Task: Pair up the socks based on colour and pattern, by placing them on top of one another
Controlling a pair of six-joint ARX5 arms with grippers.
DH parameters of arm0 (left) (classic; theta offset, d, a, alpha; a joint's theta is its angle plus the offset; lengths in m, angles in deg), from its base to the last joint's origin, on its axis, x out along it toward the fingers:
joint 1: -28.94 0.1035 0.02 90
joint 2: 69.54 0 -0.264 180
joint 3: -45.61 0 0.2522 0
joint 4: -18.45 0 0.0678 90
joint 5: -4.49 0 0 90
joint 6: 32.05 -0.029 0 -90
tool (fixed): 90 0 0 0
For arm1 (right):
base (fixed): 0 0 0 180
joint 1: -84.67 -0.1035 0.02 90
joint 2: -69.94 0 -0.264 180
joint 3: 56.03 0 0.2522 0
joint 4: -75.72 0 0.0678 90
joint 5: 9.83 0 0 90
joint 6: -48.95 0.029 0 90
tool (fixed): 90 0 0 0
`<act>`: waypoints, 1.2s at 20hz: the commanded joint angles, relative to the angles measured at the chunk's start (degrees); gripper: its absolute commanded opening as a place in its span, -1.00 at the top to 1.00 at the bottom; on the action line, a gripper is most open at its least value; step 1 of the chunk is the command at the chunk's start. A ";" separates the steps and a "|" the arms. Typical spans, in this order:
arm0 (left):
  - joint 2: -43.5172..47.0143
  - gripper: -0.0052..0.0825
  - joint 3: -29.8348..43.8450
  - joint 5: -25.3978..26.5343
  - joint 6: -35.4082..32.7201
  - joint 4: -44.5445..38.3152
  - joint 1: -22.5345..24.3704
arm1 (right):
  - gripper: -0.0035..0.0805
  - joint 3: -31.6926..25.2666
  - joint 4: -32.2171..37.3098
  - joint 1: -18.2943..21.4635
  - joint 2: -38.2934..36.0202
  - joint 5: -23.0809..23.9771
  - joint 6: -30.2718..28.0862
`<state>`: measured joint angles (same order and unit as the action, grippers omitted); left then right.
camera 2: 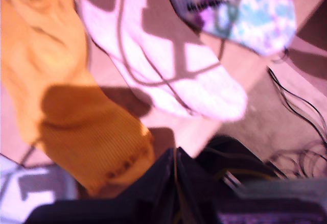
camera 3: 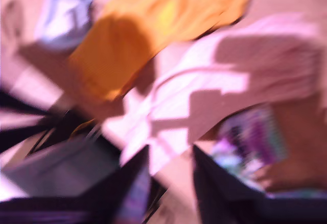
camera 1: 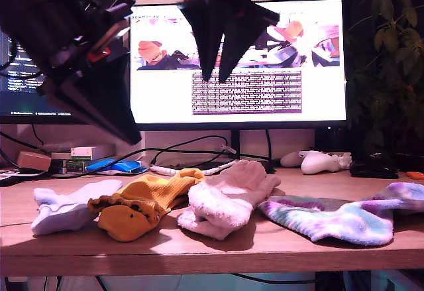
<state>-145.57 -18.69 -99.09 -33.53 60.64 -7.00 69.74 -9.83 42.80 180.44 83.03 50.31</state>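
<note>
Both arms (camera 1: 79, 46) matte black w/ pointed black fingers (camera 1: 211, 46).

Blurry. Mustard ribbed sock (camera 2: 76, 132) beside fluffy pink sock (camera 2: 168, 76) on wooden counter (camera 2: 245, 71); tie-dye sock (camera 2: 255, 15) farther off. My first claw (camera 2: 176, 193): dark, jaws look together.

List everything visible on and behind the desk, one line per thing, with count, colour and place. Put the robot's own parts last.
Lavender-white sock: one, pale, desk front, furthest toward the exterior view's left.
Mustard-orange socks: ribbed pile with frilly cuff, count unclear, beside the lavender one.
Pink socks: fluffy pale pile, count unclear, desk centre.
Tie-dye sock: blue-purple pastel, count unclear, exterior view's right.
Game controller: one, white, behind the socks.
Monitors: two, lit, centre back and exterior view's left.
Plant: one, dark green, exterior view's right.
Cables: black, under the monitor.
Desk: one, light wood.
Grippers: two, black, raised above the socks; jaws hold nothing visible.
</note>
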 commanded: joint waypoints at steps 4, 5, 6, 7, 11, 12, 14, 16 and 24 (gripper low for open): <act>-0.02 0.93 0.72 1.38 -0.04 -4.59 1.86 | 0.94 -0.59 11.17 3.98 -0.02 3.15 -3.17; -0.02 0.93 0.72 1.68 -0.09 -6.16 2.60 | 0.94 -0.59 13.84 4.87 -0.31 3.10 -3.43; -0.02 0.93 0.72 1.79 -0.17 -7.61 3.50 | 0.94 -0.59 15.91 5.84 -0.61 3.08 -3.85; -0.02 0.93 0.72 1.81 -0.26 -9.03 4.37 | 0.94 -0.59 17.70 6.95 -0.90 3.06 -4.15; -0.02 0.93 0.72 1.73 -0.46 -13.18 7.56 | 0.94 -1.01 23.74 10.64 -2.16 1.36 -6.23; -0.02 0.93 0.72 1.57 -0.46 -13.64 8.00 | 0.94 -1.60 25.38 11.23 -2.75 0.07 -6.80; -0.02 0.93 0.72 1.60 -0.46 -13.60 8.44 | 0.94 -3.65 28.30 12.39 -3.45 -2.19 -7.23; -0.02 0.93 0.72 1.62 -0.50 -13.64 8.46 | 0.94 -8.33 32.57 12.98 -4.59 -2.75 -7.48; 0.20 0.93 0.72 1.36 -2.03 -19.32 8.46 | 0.94 -37.64 59.34 15.78 -16.83 -7.19 -7.87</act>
<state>-145.57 -18.69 -97.50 -35.10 42.32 1.41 34.11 47.41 57.70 166.76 76.43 42.84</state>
